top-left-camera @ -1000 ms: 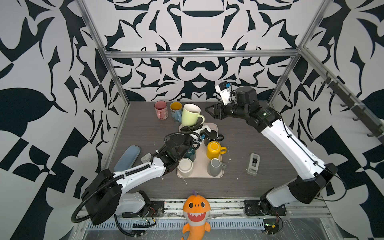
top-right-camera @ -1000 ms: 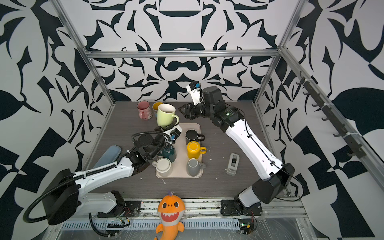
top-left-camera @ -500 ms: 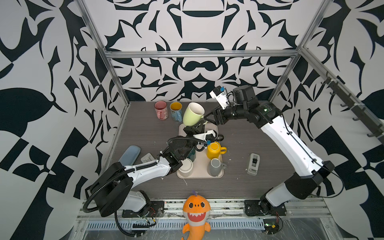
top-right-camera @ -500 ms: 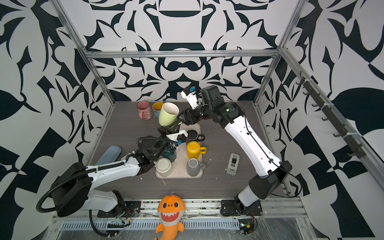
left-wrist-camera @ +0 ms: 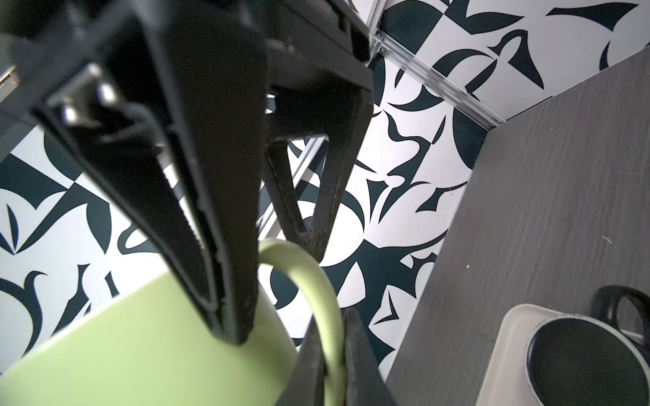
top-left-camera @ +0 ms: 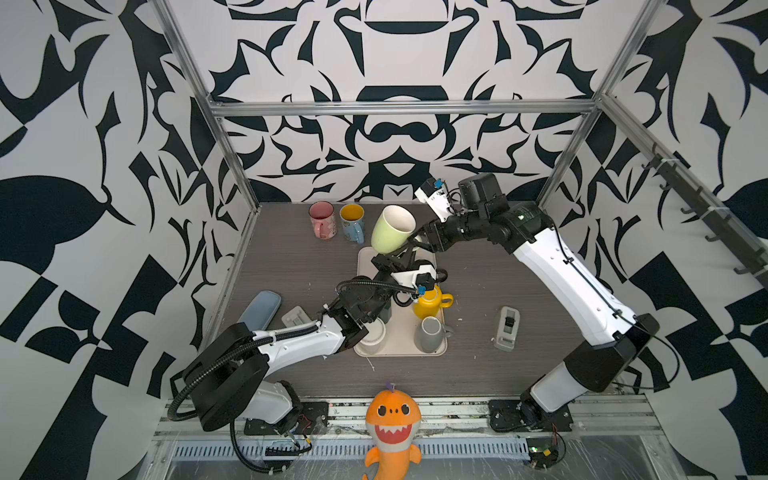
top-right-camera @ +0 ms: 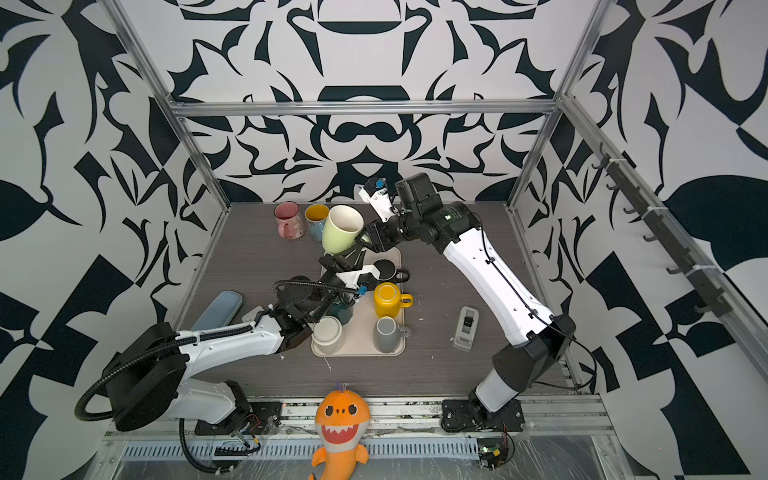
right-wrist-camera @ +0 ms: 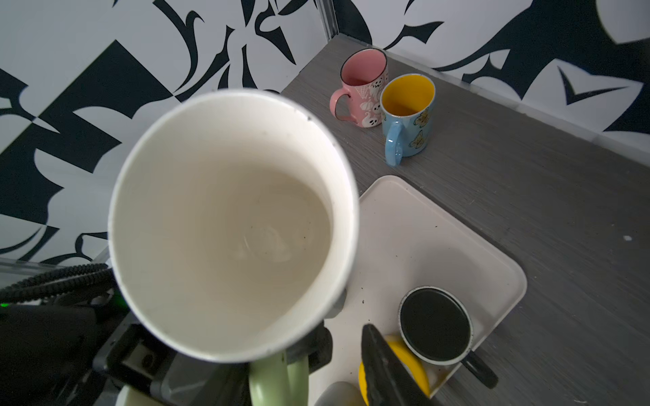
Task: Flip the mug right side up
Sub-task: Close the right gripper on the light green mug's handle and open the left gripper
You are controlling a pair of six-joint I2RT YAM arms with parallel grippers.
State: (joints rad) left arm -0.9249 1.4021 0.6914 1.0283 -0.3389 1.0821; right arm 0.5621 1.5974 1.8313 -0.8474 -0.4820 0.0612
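The light green ceramic mug with a white inside is hanging in the air above the far end of the beige plastic tray, mouth already pointing upward but leaning toward the right arm. This is looking like a handover late in the flip. The left end effector is clamping narrowly on the lower run of the mug's looped green handle. The right end effector is sitting against the same side, with one finger lying on the mug's wall and the other out past the top of the handle. Its jaws are standing partway apart, and I cannot tell whether they are bearing on anything yet. The next move is probably calling for one arm to take a firm hold before the other lets go. After that comes levelling the mug and lowering it base-first onto the dark grey wood-grain worktop, perhaps near the upright pink mug and the blue floral mug, while staying clear of the upturned black mug below. A second ago the green mug was sitting squarer, mouth straight up, and the right end effector was waiting off to its side; now it is crowding in close and the mug is tipping toward it.
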